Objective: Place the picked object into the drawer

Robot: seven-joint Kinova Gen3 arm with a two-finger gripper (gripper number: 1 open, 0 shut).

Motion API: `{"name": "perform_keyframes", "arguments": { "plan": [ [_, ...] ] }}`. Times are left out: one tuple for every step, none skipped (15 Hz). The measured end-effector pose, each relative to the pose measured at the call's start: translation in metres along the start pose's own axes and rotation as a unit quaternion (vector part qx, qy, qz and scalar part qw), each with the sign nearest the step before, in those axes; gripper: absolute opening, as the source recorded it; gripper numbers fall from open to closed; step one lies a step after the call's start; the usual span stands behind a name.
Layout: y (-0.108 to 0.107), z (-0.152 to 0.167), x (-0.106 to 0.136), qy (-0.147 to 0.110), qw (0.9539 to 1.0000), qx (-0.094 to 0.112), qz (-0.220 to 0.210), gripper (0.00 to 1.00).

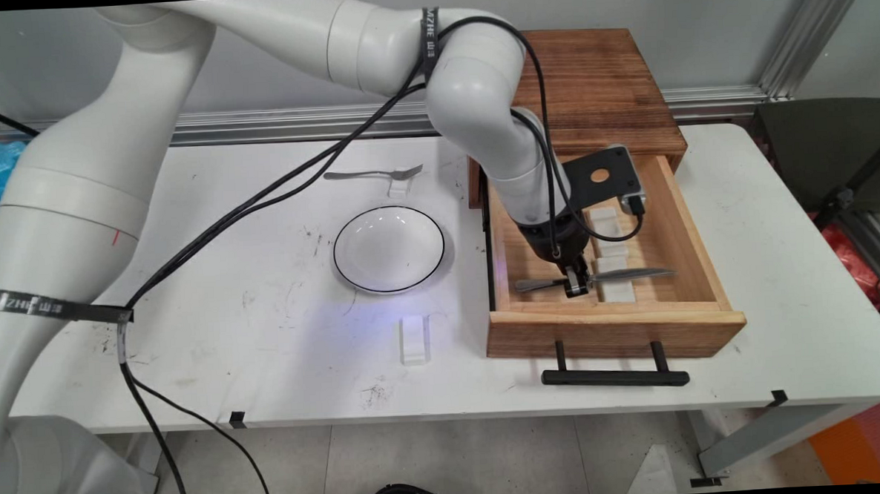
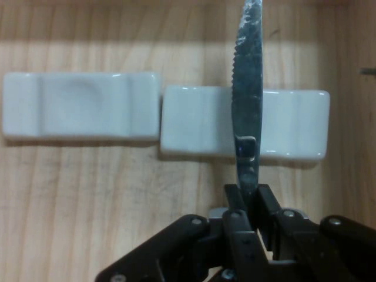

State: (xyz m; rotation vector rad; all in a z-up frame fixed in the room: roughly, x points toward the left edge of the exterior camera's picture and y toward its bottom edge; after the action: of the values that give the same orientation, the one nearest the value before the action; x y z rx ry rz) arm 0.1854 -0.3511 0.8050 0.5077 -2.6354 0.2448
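Gripper point(image 1: 577, 285): clenched on knife point(image 2: 248, 88) in drawer point(image 1: 695, 228).
Knife: blade seemingly rests across near rest point(image 2: 194, 126).

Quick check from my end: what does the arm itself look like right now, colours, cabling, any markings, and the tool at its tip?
The arm is glossy white with rounded, tubular links. Black cables hang along it, bound by black lettered straps. A small red mark sits on the lower link. A black plate with a round hole is mounted at the wrist. The tool is black, with a bolted linkage and two narrow fingers.
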Motion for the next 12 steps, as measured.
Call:
{"name": "perform_keyframes", "arguments": {
  "plan": [
    [0.0,0.002,0.0,0.001,1.0,0.0,0.0,0.0],
    [0.0,0.004,0.0,0.003,1.0,0.001,0.001,0.0],
    [0.0,0.005,0.0,0.004,1.0,0.001,0.001,0.0],
    [0.0,0.006,0.0,0.005,1.0,0.001,0.002,0.0],
    [0.0,0.007,0.0,0.006,1.0,0.001,0.002,0.0],
    [0.0,0.008,0.001,0.007,1.0,0.001,0.002,0.0],
    [0.0,0.01,0.001,0.009,1.0,0.002,0.002,0.0],
    [0.0,0.01,0.0,0.009,1.0,0.002,0.002,0.0],
    [0.0,0.011,0.0,0.01,0.9999,0.002,0.003,0.0],
    [0.0,0.012,0.0,0.01,0.9999,0.002,0.003,0.0],
    [0.0,0.013,0.0,0.011,0.9999,0.002,0.003,0.0],
    [0.0,0.014,0.0,0.012,0.9999,0.002,0.003,0.0]
  ]
}}
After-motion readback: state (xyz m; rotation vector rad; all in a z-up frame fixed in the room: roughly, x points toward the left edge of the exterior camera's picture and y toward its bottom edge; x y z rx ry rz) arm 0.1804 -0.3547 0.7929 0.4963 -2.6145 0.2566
